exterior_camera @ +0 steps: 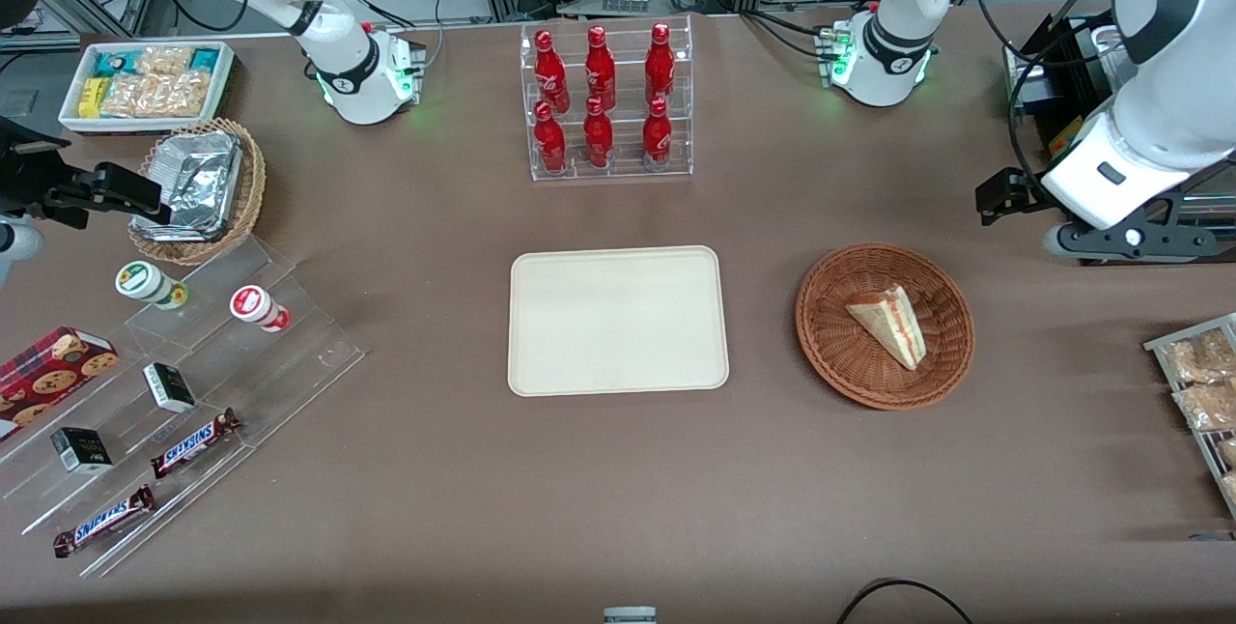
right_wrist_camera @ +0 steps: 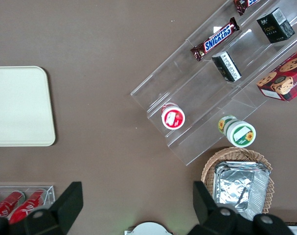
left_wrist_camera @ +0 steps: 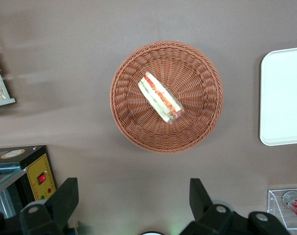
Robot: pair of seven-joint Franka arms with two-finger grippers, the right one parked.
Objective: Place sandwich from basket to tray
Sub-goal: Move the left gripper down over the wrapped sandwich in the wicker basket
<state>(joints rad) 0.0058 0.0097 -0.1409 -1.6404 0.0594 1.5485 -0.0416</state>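
The sandwich (exterior_camera: 890,323) (left_wrist_camera: 159,97), a pale bread wedge with red and green filling along one edge, lies inside the round reddish-brown wicker basket (exterior_camera: 821,334) (left_wrist_camera: 121,98). Beside the basket, toward the parked arm's end, the flat cream tray (exterior_camera: 618,320) (left_wrist_camera: 283,95) lies bare. My left gripper (exterior_camera: 1004,193) (left_wrist_camera: 133,196) hangs well above the table, a little farther from the front camera than the basket and toward the working arm's end. Its fingers (left_wrist_camera: 65,198) stand wide open with nothing between them.
A clear rack of red bottles (exterior_camera: 606,102) stands farther from the front camera than the tray. A rack of cracker packets (exterior_camera: 1202,382) sits at the working arm's table edge. A black box with a yellow panel (left_wrist_camera: 40,176) stands near the gripper.
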